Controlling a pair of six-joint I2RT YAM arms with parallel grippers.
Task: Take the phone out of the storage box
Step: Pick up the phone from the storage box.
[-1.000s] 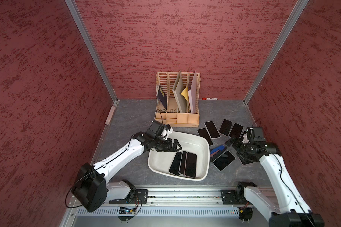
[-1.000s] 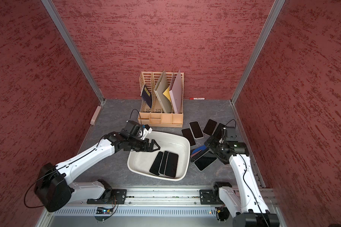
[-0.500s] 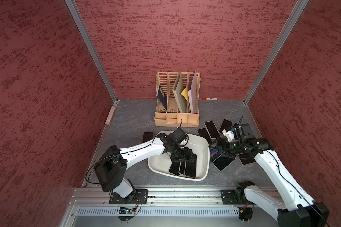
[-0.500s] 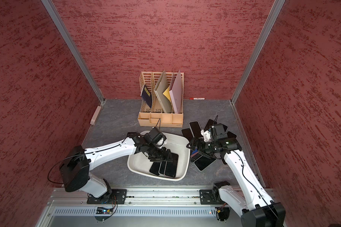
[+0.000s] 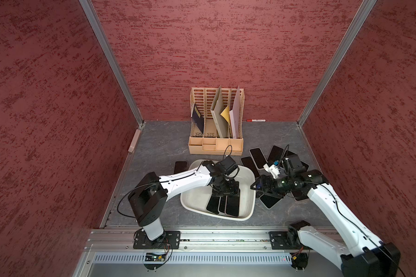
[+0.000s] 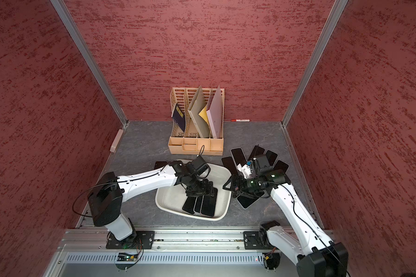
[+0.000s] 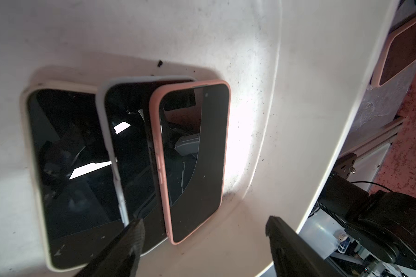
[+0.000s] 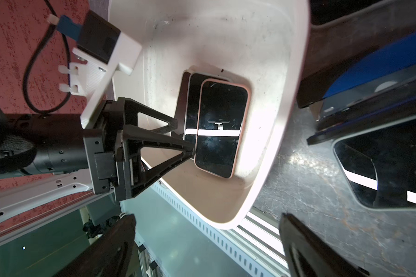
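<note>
The storage box (image 5: 192, 206) (image 6: 167, 199), an off-white tub, sits at the front middle of the table. Three phones lie side by side in it, screens up. One has a white case (image 7: 65, 167), the middle one a pale case (image 7: 130, 148), and the third a pink case (image 7: 195, 156) (image 8: 221, 124). My left gripper (image 5: 226, 189) (image 7: 204, 230) is down inside the box, open, its fingers either side of the pink phone's near end. One finger (image 7: 130, 239) lies over the middle phone. My right gripper (image 5: 253, 187) (image 8: 208, 227) hangs open and empty by the box's right rim.
A beige file rack (image 5: 216, 144) with folders stands behind the box. Several phones (image 5: 257, 156) lie fanned on the table right of the box, under my right arm. One more phone (image 5: 180, 166) lies left of the box. A red marker (image 5: 256, 120) lies at the back wall.
My left gripper came from the box's left rim down over the phones, its jaws a little narrower. My right gripper swung left from the loose phones to the box's right rim.
</note>
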